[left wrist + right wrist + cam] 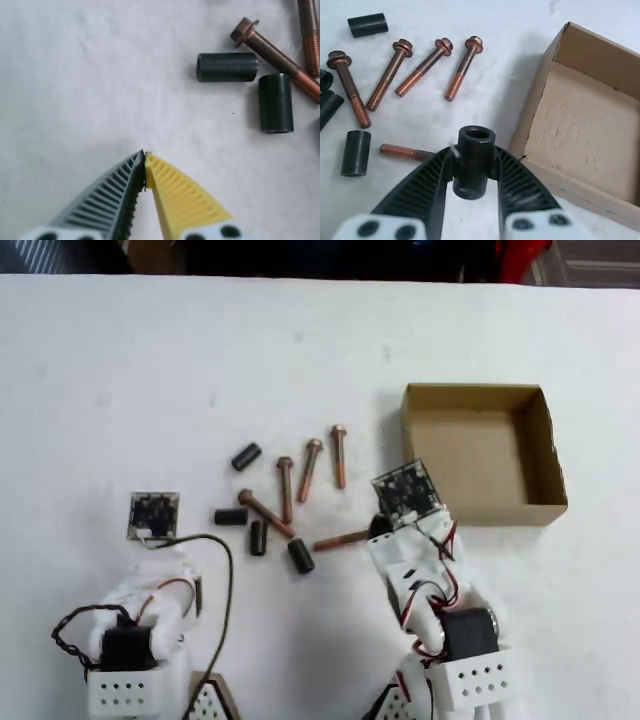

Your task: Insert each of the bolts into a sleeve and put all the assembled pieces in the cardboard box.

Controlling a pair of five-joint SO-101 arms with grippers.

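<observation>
- Sleeve [472,172], black and short, stands pinched between the two fingers of the right gripper [473,152]. Its open end faces the wrist camera, and the fingers are closed only as far as its sides allow.
- In the high view this gripper [385,530] sits just off the cardboard box [470,392], at the corner nearest the arms and the loose parts.
- Cardboard box [580,125] rests open-topped on the white tabletop [300,340], its brown floor bare.
- One copper-coloured bolt [340,538] lies flat beside the held sleeve on the side away from the box. Its threaded end points away from the box and its head end is hidden behind a gripper finger.
- Four more bolts [310,470] lie roughly side by side farther from the box, heads toward the far edge of the tabletop.
- Four loose sleeves [258,537] lie on their sides around and beyond those bolts, farther again from the box.
- Left gripper [145,155] has its grey and yellow fingers pressed together at the tips with nothing between them. It hangs over bare tabletop, well apart from the box, with two of the sleeves and a bolt near it.
</observation>
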